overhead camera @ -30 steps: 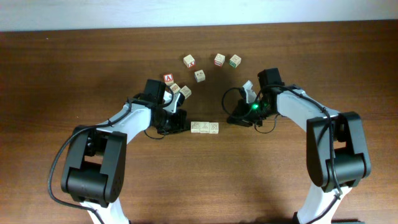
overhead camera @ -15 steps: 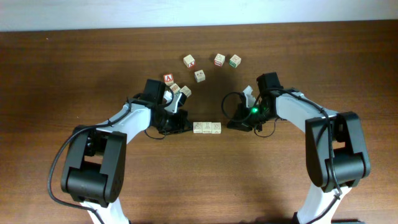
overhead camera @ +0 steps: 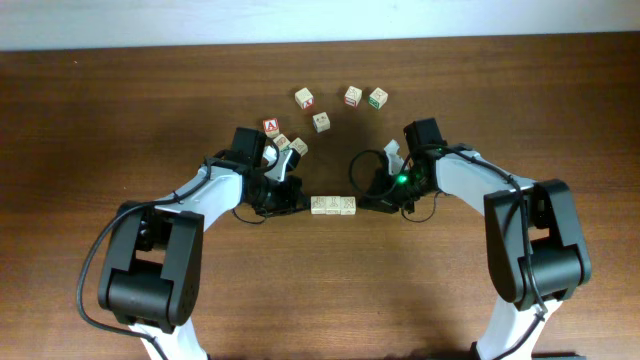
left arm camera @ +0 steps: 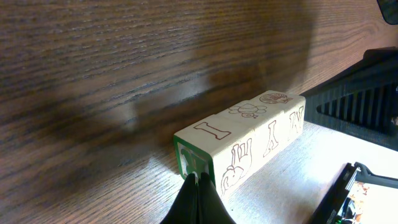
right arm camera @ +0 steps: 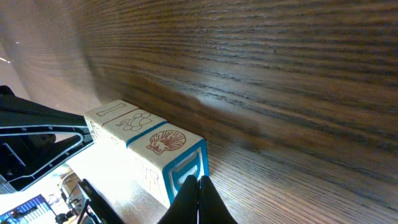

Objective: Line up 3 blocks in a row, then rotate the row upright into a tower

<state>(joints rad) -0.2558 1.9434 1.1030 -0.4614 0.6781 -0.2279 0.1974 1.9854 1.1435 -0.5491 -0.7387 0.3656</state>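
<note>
Three blocks (overhead camera: 331, 205) lie end to end in one straight row near the middle of the table (overhead camera: 120, 110), well apart from its far edge. Bare wood lies open on the near side of the row. On the far side stand scattered loose cubes, among them a red-A cube (overhead camera: 270, 126) and a green-faced cube (overhead camera: 377, 98), all apart from the row.

The left gripper (left arm camera: 198, 186) has its jaws pressed fully together and holds nothing. Its joined fingertips rest against the green-edged end face of the row. The right gripper (right arm camera: 200, 186) is likewise closed and empty, with its tips against the blue-edged end face at the opposite end.

The row lies flat on the wood, directly between the two grippers.
</note>
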